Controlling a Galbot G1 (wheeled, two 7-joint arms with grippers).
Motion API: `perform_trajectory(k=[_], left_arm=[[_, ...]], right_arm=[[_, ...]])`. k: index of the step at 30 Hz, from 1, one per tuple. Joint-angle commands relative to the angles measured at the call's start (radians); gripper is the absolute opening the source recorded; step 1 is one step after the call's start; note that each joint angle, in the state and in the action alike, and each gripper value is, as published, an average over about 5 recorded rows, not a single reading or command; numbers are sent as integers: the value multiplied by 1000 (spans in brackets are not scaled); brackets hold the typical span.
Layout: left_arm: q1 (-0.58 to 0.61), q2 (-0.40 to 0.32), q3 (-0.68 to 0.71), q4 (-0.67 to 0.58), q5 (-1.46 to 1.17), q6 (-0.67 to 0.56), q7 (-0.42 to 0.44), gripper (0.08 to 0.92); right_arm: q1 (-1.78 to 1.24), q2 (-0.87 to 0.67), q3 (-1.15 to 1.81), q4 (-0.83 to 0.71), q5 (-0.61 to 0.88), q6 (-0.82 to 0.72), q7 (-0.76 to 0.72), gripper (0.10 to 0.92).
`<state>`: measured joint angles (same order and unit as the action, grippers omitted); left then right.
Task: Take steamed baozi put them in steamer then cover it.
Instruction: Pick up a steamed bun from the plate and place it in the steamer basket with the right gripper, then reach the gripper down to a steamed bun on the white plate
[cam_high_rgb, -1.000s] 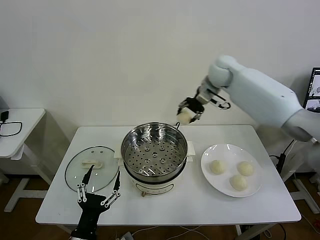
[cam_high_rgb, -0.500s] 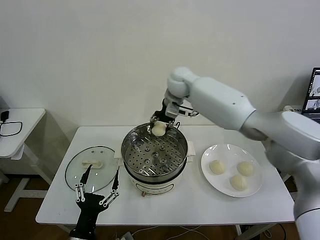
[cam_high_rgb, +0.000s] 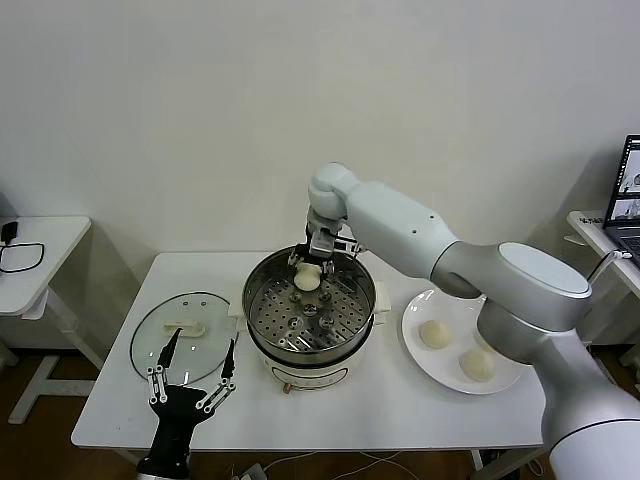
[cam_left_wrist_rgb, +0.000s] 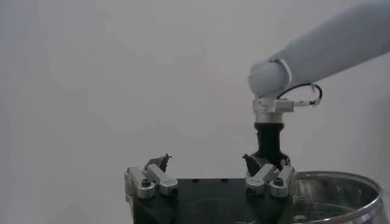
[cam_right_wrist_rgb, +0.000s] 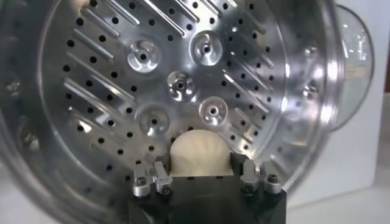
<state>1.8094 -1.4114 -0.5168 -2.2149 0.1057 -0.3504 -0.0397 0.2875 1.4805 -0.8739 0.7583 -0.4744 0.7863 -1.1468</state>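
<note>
Since a second ago the right arm has swung from behind the steamer down into it. On the counter (cam_high_rgb: 400, 400), the glass lid (cam_high_rgb: 185, 335) lies left, the left gripper (cam_high_rgb: 190, 375) hovering near it, fingers spread. In the steamer (cam_high_rgb: 310, 300), the right gripper (cam_high_rgb: 308, 268) brackets one baozi (cam_high_rgb: 306, 281), loosening. Release low so it settles flat; three baozi (cam_high_rgb: 433, 334) wait on the plate (cam_high_rgb: 450, 305).

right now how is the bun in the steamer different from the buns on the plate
The bun in the steamer sits between the right claw fingers, low over the perforated floor of the steamer; the buns on the plate lie free. It is alone; at least two show on the white plate, partly behind the right arm. All are smooth, round and cream-white.
</note>
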Motion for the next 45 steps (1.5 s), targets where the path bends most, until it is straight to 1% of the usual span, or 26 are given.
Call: perform_trajectory(k=[1,3,5,8,12,16,18,21,24,29,39,45], left_arm=[[-1,0,-2,-2,-2,2,-1,823],[-1,0,-3,-4,-3,3,-1,823],[-1,0,-5,-6,-5,6,-1,823],[-2,2,-5,-11,-7,11,-1,823],[-8,4,-1,-15,-7,19,-1,823],[-15,6,8,-16,-5,24,0,823],[-17,6,13,-14,-3,24,0,823],[-19,7,19,-12,0,24,0,823],[-19,7,22,-12,2,24,0,823],[-16,6,22,-13,2,21,-1,823],[-11,3,14,5,2,11,-3,823],[-17,2,14,18,2,10,-6,823]], right_arm=[[-15,27,11,-30,-27,6,9,717],[-1,12,13,-3,-8,-4,5,767],[23,-22,3,51,46,-29,-12,803],[78,-108,-34,168,196,-116,-55,820],[177,-273,-110,298,466,-306,-107,822],[289,-440,-214,352,726,-540,-117,823],[327,-517,-262,358,823,-664,-123,823],[335,-601,-314,345,899,-787,-134,823],[306,-660,-358,327,923,-853,-133,823],[200,-706,-392,286,864,-870,-88,823],[-14,-695,-302,232,727,-834,-25,823],[-98,-664,-247,189,681,-816,11,823]])
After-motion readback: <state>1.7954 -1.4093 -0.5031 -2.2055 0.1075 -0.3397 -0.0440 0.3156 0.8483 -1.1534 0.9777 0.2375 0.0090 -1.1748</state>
